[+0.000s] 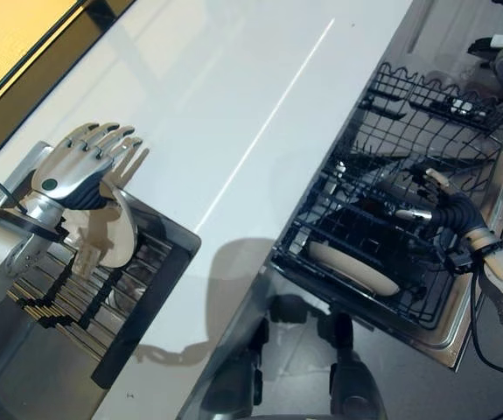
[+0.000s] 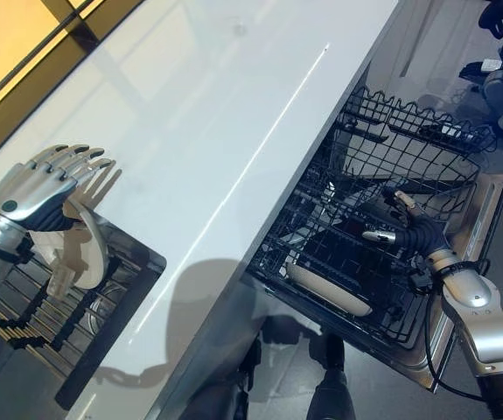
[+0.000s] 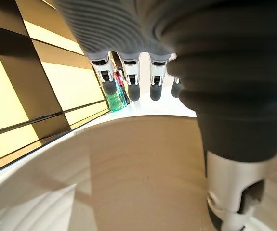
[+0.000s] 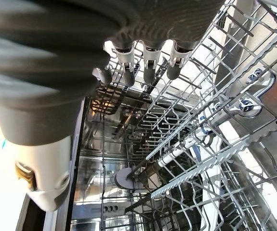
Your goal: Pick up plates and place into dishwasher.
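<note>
Beige and smooth, a round plate [image 1: 111,229] stood on edge in the dark dish rack [image 1: 137,289] at the near left of the white counter [image 1: 234,122], and the left hand [image 1: 80,166] was on it, fingers straight and fanned over the rim, pointing away from the robot, with the palm against the plate's upper face. In the left wrist view the plate [image 3: 128,173] spread wide under the hand, its pale surface plain and unmarked, the dark fingertips [image 3: 134,91] reaching past its far edge and the thumb [image 3: 232,192] running down over its face; the fingers looked relaxed rather than curled, though whether the thumb pressed or merely lay there was hard to judge. The plate leaned slightly, its flat faces turned toward the rack's sides, its long axis running near upright. The left forearm came up from the lower left. To the right, below the counter edge, the dishwasher's wire rack [image 1: 426,122] stood pulled out, and the right hand [image 1: 439,206] hung inside it, arm rising from the lower right, fingers loosely straight and holding nothing, as the right wrist view showed with the fingers [image 4: 150,72] over the wire tines. A second plate [image 1: 352,267], oval and pale, lay in the near part of that rack, long axis along its front edge.
</note>
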Controlling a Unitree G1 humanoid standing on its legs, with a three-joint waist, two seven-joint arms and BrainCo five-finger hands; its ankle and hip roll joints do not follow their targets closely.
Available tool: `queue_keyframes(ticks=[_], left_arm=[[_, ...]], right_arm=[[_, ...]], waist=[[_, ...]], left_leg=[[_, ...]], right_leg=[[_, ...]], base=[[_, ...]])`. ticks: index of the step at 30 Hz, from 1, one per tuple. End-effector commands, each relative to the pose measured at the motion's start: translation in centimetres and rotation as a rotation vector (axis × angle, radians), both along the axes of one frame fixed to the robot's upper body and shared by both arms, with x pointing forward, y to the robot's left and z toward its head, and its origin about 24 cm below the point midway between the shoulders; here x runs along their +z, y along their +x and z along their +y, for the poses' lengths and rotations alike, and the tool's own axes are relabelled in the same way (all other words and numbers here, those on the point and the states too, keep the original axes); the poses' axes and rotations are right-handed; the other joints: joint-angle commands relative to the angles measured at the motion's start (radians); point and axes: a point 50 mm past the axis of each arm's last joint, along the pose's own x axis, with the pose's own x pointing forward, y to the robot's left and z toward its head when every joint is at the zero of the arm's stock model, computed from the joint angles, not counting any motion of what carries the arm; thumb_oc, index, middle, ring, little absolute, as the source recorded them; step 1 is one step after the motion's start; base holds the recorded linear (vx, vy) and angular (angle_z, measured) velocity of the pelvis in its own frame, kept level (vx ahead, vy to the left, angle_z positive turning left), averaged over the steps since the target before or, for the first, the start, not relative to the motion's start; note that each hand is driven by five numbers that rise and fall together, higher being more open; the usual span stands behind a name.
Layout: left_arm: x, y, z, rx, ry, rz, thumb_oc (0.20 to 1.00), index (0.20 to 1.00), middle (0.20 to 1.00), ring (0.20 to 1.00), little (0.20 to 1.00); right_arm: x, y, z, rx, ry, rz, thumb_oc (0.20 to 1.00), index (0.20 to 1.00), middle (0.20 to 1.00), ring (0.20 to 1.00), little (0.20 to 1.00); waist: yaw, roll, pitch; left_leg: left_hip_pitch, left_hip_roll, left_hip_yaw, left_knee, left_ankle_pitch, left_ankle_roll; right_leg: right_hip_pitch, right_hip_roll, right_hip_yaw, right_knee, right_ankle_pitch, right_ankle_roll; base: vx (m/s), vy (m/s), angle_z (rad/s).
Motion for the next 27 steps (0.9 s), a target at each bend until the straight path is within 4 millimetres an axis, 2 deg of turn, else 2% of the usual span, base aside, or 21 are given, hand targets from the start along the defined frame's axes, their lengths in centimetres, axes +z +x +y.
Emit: queue_keyframes(ticks=[1,2,3,4,5,13,27], left_arm=[[0.5,-0.2,1.7,0.085,0.006,-0.004,1.000,1.000,1.000,1.000,1.000],[0.4,-0.4,1.8,0.087,0.000,-0.016,1.000,1.000,1.000,1.000,1.000],[0.4,-0.5,1.9,0.093,0.004,-0.032,0.805,0.805,0.805,0.805,0.805],[0.4,-0.5,1.9,0.094,0.007,-0.044,0.470,0.470,0.470,0.470,0.470],[0.6,-0.6,2.0,0.091,0.000,-0.055,0.200,0.200,0.200,0.200,0.200],[0.9,-1.5,2.6,0.087,-0.009,-0.109,0.200,0.200,0.200,0.200,0.200],[0.1,-2.2,3.1,0.097,-0.038,-0.085,0.200,0.200,0.200,0.200,0.200]], right_arm=[[2.5,0.2,1.3,0.062,-0.027,-0.145,1.000,1.000,1.000,1.000,1.000],[2.4,0.2,1.3,0.059,-0.024,-0.143,1.000,1.000,1.000,1.000,1.000],[2.4,0.2,1.3,0.060,-0.023,-0.142,1.000,1.000,1.000,1.000,1.000],[2.4,0.3,1.4,0.061,-0.022,-0.142,1.000,1.000,1.000,1.000,1.000],[2.3,0.4,1.5,0.063,-0.019,-0.140,1.000,1.000,1.000,1.000,1.000],[1.7,0.3,1.5,0.060,0.001,-0.129,1.000,1.000,1.000,1.000,1.000],[1.0,0.0,1.4,0.055,0.040,-0.100,1.000,1.000,1.000,1.000,1.000]], waist=[[0.011,-0.048,-0.018],[0.018,-0.047,-0.022],[0.019,-0.047,-0.024],[0.019,-0.047,-0.025],[0.022,-0.049,-0.027],[0.044,-0.061,-0.041],[0.069,-0.073,-0.068]], left_leg=[[-0.039,-0.018,-0.004,0.011,0.015,0.023],[-0.038,-0.018,-0.007,0.009,0.016,0.023],[-0.037,-0.018,-0.009,0.008,0.016,0.022],[-0.036,-0.017,-0.010,0.008,0.017,0.022],[-0.035,-0.016,-0.012,0.008,0.016,0.022],[-0.025,-0.005,-0.025,0.001,0.017,0.017],[-0.005,0.008,-0.048,0.003,0.018,0.012]], right_leg=[[-0.041,-0.063,-0.028,0.097,-0.021,0.033],[-0.037,-0.063,-0.032,0.096,-0.022,0.033],[-0.035,-0.062,-0.035,0.095,-0.023,0.032],[-0.034,-0.061,-0.036,0.095,-0.024,0.032],[-0.032,-0.061,-0.040,0.097,-0.026,0.031],[-0.010,-0.048,-0.059,0.092,-0.036,0.026],[0.028,-0.031,-0.084,0.090,-0.049,0.019]], base=[[-0.01,-0.018,0.10],[-0.01,-0.017,0.10],[-0.01,-0.017,0.11],[0.00,-0.015,0.07],[0.00,-0.018,0.05],[0.00,-0.021,0.01],[0.01,-0.020,0.04]])
